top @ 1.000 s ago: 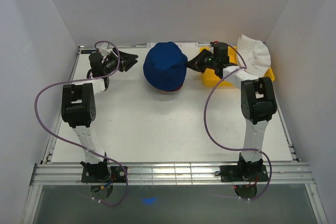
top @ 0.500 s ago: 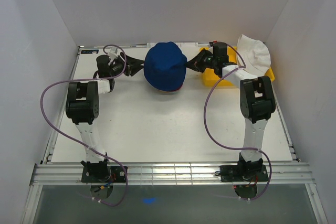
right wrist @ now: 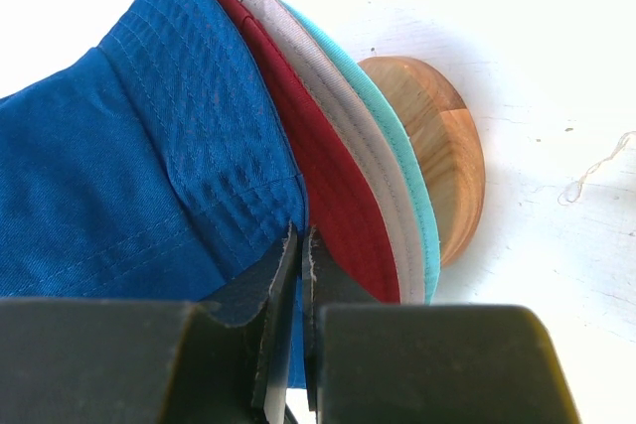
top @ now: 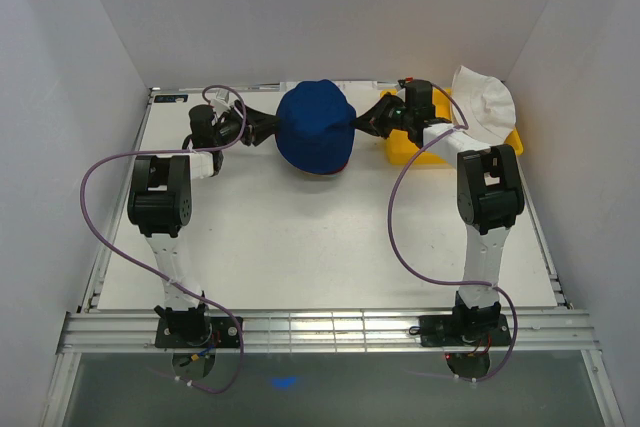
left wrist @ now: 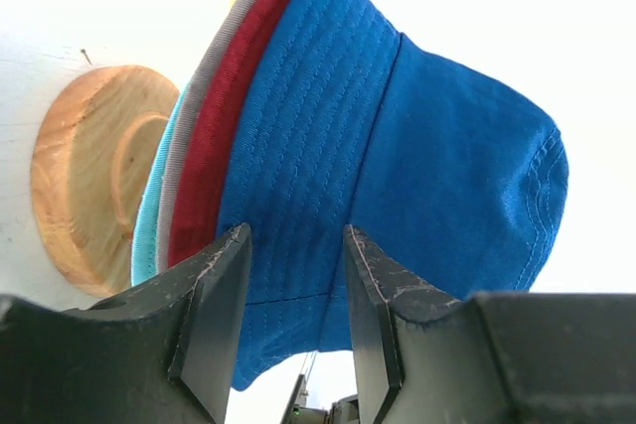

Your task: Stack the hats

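Note:
A blue hat (top: 316, 127) sits on top of a stack at the back centre. Under it lie a dark red hat (left wrist: 224, 136), a grey hat (left wrist: 189, 136) and a teal hat (left wrist: 149, 220), all on a wooden stand (left wrist: 89, 171). My left gripper (top: 262, 127) is open at the blue hat's left brim, which lies between its fingers (left wrist: 224, 315). My right gripper (top: 368, 122) is shut on the blue hat's right brim (right wrist: 288, 196). A white hat (top: 485, 102) lies on the yellow tray (top: 415, 152) at the back right.
White walls close the back and both sides. The yellow tray stands just right of the hat stack, under the right arm's wrist. Purple cables loop from both arms over the table.
My left gripper has moved right from the back left until its open fingers reach the blue hat's left brim. The right gripper has stayed at the right brim.

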Robot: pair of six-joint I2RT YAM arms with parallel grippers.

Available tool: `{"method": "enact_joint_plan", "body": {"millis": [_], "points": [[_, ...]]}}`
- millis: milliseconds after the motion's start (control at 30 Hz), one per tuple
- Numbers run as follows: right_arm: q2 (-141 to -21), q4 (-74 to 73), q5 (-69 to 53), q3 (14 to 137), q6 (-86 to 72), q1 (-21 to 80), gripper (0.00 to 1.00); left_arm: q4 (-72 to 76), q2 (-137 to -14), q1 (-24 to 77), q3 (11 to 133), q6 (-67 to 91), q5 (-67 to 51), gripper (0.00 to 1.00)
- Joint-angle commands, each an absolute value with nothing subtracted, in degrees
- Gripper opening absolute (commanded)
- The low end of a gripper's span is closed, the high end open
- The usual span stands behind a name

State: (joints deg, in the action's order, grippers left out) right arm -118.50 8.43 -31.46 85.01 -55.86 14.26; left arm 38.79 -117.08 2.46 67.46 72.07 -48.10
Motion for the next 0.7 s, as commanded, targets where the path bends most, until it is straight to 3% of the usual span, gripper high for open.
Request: {"method": "enact_joint_plan", "body": {"millis": [0,667], "points": [[-118.7,8.3,-31.2,87.5,-54.6,14.0,0.08,37.8,-117.1,2.2,67.8,70.2,-47.3,0.52],[-118.9,7.8,-31.2,88.1,-54.3,13.9,0.08,35.9,-118.4,2.1,68.7,68.3,-46.8,0.52]]}}
